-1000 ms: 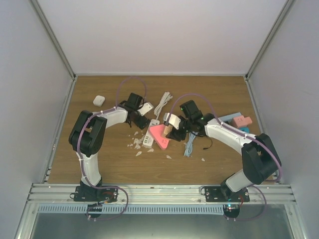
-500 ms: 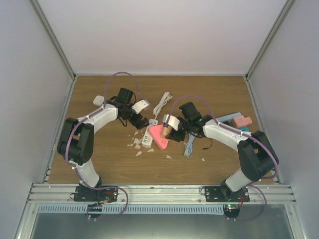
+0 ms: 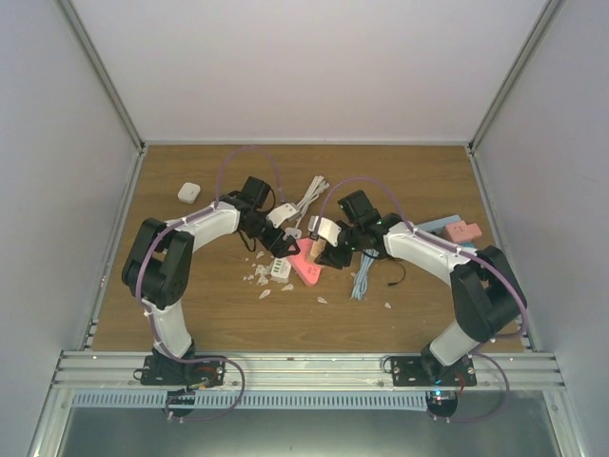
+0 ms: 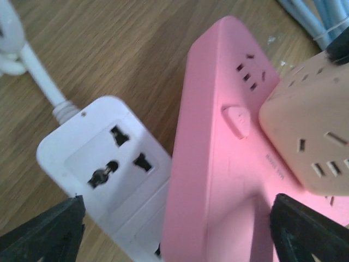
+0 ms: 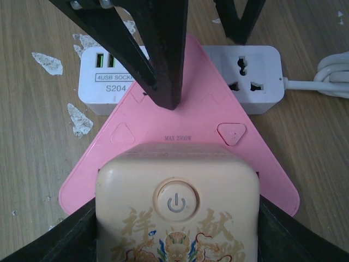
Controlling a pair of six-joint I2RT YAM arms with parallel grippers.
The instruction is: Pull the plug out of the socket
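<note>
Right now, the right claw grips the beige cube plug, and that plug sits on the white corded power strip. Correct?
No. The right claw grips the beige cube plug, but that plug sits on the pink triangular socket, not on the white corded power strip, which shows beyond the pink one. The right wrist view shows it.

Left white-and-black arm: reaches forward and inward, elbow bent, wrist pitched down. Left black two-finger gripper: jaws spread wide, tips low. Right white-and-black arm: curves in leftward. Right black gripper: clamped on both flanks of beige cube-shaped plug. Grippers near each other.
</note>
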